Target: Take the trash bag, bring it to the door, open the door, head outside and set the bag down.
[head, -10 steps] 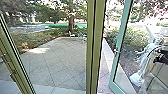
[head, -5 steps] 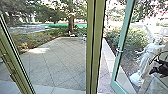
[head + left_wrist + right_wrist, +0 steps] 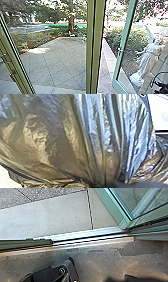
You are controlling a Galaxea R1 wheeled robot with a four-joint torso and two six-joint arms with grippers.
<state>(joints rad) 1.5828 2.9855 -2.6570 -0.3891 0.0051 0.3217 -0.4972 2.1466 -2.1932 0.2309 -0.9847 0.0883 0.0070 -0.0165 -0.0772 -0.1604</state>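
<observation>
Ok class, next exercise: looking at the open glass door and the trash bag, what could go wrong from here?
The glass door stands open at an angle and might swing back against the robot. The trash bag looks like thin, crinkled film, so it could snag on the green post. The threshold crosses the doorway and might jolt the wheels.

dark glossy trash bag [image 3: 72, 139], gathered into pleats, green-framed glass door [image 3: 118, 65], standing open

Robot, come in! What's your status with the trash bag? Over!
Grippers: can't tell whether shut. Trash bag close at left wrist. Glass door open; green post straight ahead.
</observation>
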